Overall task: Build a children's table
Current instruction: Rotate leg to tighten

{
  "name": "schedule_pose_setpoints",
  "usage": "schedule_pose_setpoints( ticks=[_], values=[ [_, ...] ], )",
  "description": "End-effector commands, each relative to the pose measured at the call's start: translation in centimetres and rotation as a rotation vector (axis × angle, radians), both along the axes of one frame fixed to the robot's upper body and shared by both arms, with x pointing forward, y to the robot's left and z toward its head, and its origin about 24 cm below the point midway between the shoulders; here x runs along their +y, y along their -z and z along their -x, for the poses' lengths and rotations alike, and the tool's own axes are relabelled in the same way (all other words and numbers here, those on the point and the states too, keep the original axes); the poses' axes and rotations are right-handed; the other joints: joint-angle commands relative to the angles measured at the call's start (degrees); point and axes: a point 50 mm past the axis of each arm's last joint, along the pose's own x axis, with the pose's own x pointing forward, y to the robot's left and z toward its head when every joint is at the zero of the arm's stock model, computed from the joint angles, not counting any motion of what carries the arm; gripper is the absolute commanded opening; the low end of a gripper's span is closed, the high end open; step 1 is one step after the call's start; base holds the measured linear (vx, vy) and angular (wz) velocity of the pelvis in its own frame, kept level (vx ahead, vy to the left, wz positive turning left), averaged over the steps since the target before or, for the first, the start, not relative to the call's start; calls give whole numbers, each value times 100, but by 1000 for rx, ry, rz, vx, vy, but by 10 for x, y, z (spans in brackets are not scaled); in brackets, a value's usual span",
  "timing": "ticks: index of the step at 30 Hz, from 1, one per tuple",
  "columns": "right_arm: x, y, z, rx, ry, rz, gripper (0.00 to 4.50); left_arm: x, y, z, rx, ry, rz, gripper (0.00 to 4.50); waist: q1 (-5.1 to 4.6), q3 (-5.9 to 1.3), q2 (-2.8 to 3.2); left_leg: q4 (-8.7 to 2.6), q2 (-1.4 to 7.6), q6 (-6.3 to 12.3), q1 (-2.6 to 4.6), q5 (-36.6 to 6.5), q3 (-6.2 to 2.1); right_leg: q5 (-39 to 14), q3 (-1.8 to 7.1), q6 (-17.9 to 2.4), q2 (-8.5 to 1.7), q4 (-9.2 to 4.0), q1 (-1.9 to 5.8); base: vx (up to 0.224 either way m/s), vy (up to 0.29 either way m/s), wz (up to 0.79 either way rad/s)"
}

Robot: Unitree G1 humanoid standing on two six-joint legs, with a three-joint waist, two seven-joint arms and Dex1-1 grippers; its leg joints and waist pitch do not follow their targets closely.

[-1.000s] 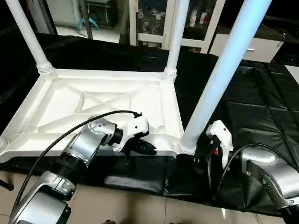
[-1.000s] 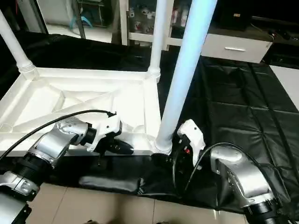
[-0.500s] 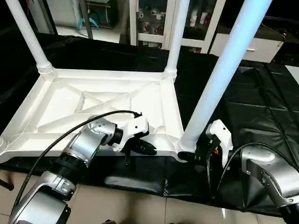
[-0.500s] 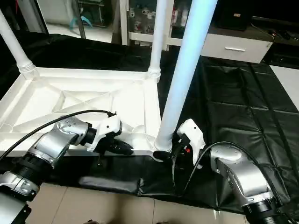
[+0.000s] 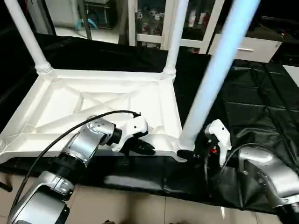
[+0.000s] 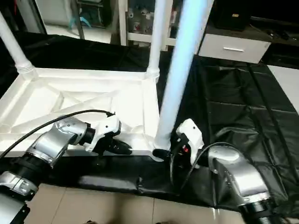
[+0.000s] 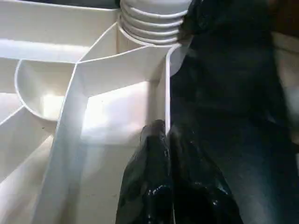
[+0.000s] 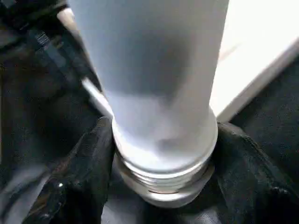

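The children's table top (image 5: 93, 100) lies upside down on a black mat, its X ribs facing up. Two white legs (image 5: 29, 39) (image 5: 175, 39) stand in its far corner sockets. A third leg (image 5: 210, 79) rises from the near right corner, leaning slightly to the right. My right gripper (image 5: 186, 153) is shut on this leg's ribbed base (image 8: 159, 182), one black finger (image 8: 70, 186) on each side. My left gripper (image 5: 148, 148) is shut on the near rim (image 7: 167, 79) of the top, a little left of that corner.
The black mat (image 5: 252, 93) covers the floor to the right and behind the table top. Its front edge (image 5: 140, 179) ends on pale floor tiles near my arms. White cabinets (image 5: 154, 21) and a low drawer unit (image 5: 252, 46) stand at the back.
My right gripper's fingers have closed in on the base of the near right leg. That leg now stands a little more upright. The left gripper has not moved.
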Motion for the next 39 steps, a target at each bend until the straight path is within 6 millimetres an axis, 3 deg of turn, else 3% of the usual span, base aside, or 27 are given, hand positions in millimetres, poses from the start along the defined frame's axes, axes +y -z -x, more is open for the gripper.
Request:
schedule_pose_setpoints(
  ticks=[1,2,3,5,6,10,14,18,22,23,27,28,29,31,33,36,39],
  values=[
    [-3,14,-13,7,207,37,275,-15,13,1,22,-47,0,0,-16,-248,-54,-413,237,101,12,-1625,-130,-2425,250,-1089,-357,-517,193,0,0,0],
    [-1,16,-16,5,251,29,275,-17,13,-1,13,-73,7,0,-37,-246,-48,-415,234,36,25,-1741,-154,-2657,241,-1015,-363,-536,186,0,0,0],
    [2,19,-22,-5,348,17,274,-22,12,-5,-7,-113,17,0,-79,-260,-79,-429,237,-40,17,-1808,-186,-2867,234,-881,-372,-558,201,0,0,0],
    [3,20,-26,-9,402,12,274,-24,12,-7,-18,-134,22,0,-110,-258,-56,-458,242,-77,-17,-1796,-210,-2779,231,-803,-362,-556,205,0,0,0],
    [6,23,-32,-18,497,17,274,-29,11,-12,-41,-187,30,0,-140,-251,-80,-448,231,-86,8,-1936,-201,-2883,234,-757,-356,-572,154,0,0,0],
    [17,28,-44,-24,650,17,274,-39,8,-23,-93,-317,43,0,-157,-263,-78,-431,222,-53,33,-1896,-171,-2544,254,-872,-343,-563,121,0,0,0],
    [36,33,-58,-27,814,65,273,-49,6,-34,-144,-458,36,0,-170,-295,-74,-421,200,-66,25,-1754,-162,-2317,258,-920,-340,-540,141,0,0,0],
    [45,31,-64,-54,875,101,272,-51,8,-36,-166,-488,20,0,-136,-328,-68,-398,190,85,11,-1399,-122,-1542,269,-1044,-310,-456,173,0,0,0],
    [47,27,-66,-78,856,72,272,-50,11,-35,-158,-474,13,0,-78,-344,-85,-381,187,283,-3,-1096,-99,-1207,272,-1098,-312,-413,216,0,0,0],
    [49,24,-66,-97,824,45,328,-49,11,-35,-153,-474,11,0,-80,-339,-83,-383,187,308,-8,-1091,-96,-1199,271,-1098,-311,-415,216,0,0,0],
    [45,12,-65,-167,761,-4,353,-45,13,-34,-141,-461,9,0,-77,-312,-91,-398,200,316,-18,-1186,-104,-1439,270,-1062,-314,-444,218,0,0,0],
    [42,8,-64,-180,738,-8,353,-43,13,-33,-140,-451,8,0,-75,-304,-108,-404,203,314,-16,-1218,-105,-1520,271,-1032,-317,-458,211,0,0,0],
    [34,4,-63,-197,724,0,380,-40,15,-31,-135,-433,3,0,-71,-292,-136,-410,195,334,-24,-1226,-109,-1580,263,-997,-305,-465,221,0,0,0],
    [28,1,-61,-207,705,8,386,-38,15,-30,-132,-419,1,0,-79,-287,-140,-412,206,349,-34,-1229,-113,-1670,270,-948,-315,-468,211,0,0,0],
    [17,0,-54,-172,557,27,406,-32,15,-25,-115,-363,15,0,-59,-294,-130,-405,204,369,-29,-1239,-120,-1803,270,-907,-323,-479,230,0,0,0],
    [9,-3,-45,-145,425,-2,433,-25,15,-21,-97,-306,17,0,-45,-292,-88,-404,221,458,-47,-1142,-117,-1602,275,-996,-319,-464,227,0,0,0],
    [-5,-11,-35,-134,313,-27,446,-17,13,-16,-67,-231,20,0,-33,-305,-90,-396,233,489,-51,-1062,-112,-1443,273,-1129,-320,-444,244,0,0,0]
  ],
)
